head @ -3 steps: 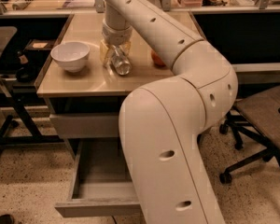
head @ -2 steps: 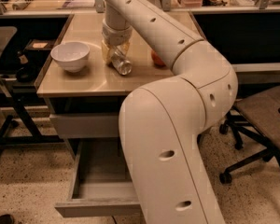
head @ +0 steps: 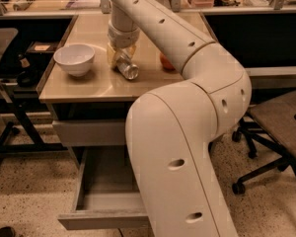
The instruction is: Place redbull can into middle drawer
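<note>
Biggest thing in the camera view was my own arm [head: 187,147] – it blocked most of the right side of the cabinet. Under the tabletop [head: 89,85] the middle drawer [head: 101,220] was pulled out and looked bare inside, at least the left part I could see. The drawer front above it [head: 89,132] was closed.

Up on the table, the white bowl [head: 74,59] sat to the left. The gripper [head: 122,53] hung just right of it, jaws clamped on the far part of the redbull can [head: 128,68]. The can was lying on its side, one end toward me. A red apple [head: 166,62] peeked out behind the arm.

My take on doing this well: lift straight up first so the can wouldn't drag, stay off the bowl, then swing out and down – and let go low inside the drawer.
</note>
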